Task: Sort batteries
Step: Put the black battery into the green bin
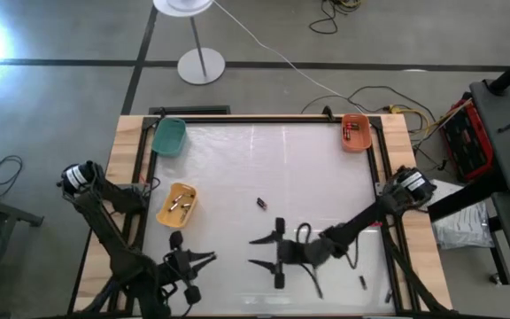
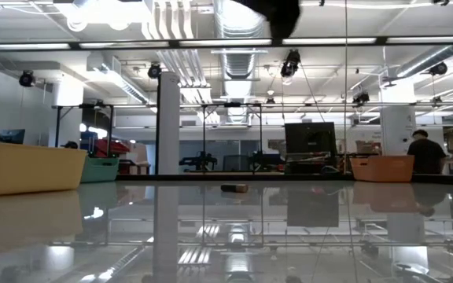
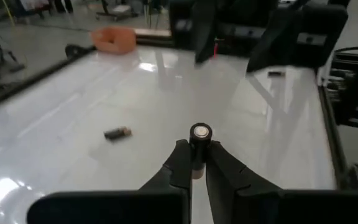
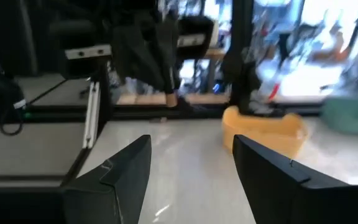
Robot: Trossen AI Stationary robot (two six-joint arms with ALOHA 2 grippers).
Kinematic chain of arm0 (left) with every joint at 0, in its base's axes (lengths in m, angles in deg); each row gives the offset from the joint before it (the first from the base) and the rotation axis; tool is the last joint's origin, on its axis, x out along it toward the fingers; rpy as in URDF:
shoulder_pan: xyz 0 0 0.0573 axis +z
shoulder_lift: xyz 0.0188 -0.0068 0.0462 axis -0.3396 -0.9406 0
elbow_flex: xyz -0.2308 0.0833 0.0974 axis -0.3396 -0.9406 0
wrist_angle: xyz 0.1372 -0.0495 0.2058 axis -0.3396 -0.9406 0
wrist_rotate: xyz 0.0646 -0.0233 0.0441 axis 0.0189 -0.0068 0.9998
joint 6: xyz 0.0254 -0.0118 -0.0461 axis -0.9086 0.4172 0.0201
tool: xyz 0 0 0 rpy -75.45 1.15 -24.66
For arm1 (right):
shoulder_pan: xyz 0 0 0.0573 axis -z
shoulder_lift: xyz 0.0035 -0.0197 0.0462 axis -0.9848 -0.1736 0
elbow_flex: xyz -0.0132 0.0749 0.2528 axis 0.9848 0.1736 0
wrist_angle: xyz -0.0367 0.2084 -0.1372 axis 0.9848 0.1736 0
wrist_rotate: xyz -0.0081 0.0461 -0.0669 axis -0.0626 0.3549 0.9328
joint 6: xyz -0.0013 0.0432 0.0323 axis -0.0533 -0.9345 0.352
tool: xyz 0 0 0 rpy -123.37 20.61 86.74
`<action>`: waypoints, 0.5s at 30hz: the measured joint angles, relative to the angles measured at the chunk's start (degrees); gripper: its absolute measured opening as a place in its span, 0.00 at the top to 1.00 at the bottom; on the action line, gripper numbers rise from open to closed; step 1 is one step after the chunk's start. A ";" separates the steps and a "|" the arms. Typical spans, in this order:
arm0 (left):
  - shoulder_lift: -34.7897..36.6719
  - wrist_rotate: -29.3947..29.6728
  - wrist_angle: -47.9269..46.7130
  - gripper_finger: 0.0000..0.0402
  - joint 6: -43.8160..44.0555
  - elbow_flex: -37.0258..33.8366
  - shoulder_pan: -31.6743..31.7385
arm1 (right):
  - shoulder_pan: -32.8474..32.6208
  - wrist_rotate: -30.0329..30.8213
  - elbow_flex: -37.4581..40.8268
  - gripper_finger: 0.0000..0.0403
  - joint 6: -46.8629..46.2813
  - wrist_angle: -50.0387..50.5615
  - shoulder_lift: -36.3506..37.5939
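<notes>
While clamped between the left gripper (image 3: 196, 163) fingers (image 3: 180, 163), one battery (image 3: 200, 138) stood upright, tip protruding above them. Noted second battery (image 3: 117, 133) flat on the counter (image 3: 73, 118), well beyond those fingers. Right gripper (image 4: 191, 163) fingers spread, grasping nothing; yellow bin (image 4: 263, 132) ahead of them.

In the high view, one battery (image 1: 261, 203) lay mid-table; three bins (image 1: 176, 203) sat upper left, left and upper right.
</notes>
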 joint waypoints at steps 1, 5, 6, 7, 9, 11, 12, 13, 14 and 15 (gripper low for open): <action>0.00 0.04 1.58 0.99 -2.44 -0.02 0.83 | 1.05 -2.05 -1.04 0.46 -1.78 2.76 0.00; 0.00 -0.32 4.46 0.99 -10.34 0.91 3.48 | 5.10 -8.80 -5.57 0.46 -8.10 14.29 -0.87; 0.00 -0.56 4.07 0.99 -11.79 1.26 4.00 | 5.72 -9.74 -6.41 0.46 -8.66 15.92 -1.24; 0.12 -0.73 2.60 0.99 -12.53 1.67 4.46 | 6.12 -9.85 -6.90 0.46 -8.69 17.50 -1.45; 0.94 -1.36 -3.53 0.99 -11.52 2.76 5.22 | 6.56 -10.06 -7.98 0.46 -8.69 18.42 -2.14; 2.61 -1.63 -12.66 0.99 -6.56 4.58 6.32 | 6.47 -10.28 -8.05 0.46 -8.42 18.58 -2.16; 3.52 -2.12 -18.16 0.99 -2.91 5.61 7.06 | 6.35 -10.47 -8.09 0.46 -8.32 18.47 -2.16; 4.35 -3.19 -24.62 0.99 1.45 6.43 8.08 | 6.14 -10.67 -8.04 0.46 -8.38 18.47 -2.16; 5.03 -4.62 -31.33 0.99 5.94 7.01 9.43 | 6.03 -10.67 -7.93 0.46 -8.75 18.50 -2.16; 5.72 -6.62 -37.08 0.99 10.40 7.48 11.01 | 5.76 -10.74 -7.80 0.46 -8.77 18.66 -2.16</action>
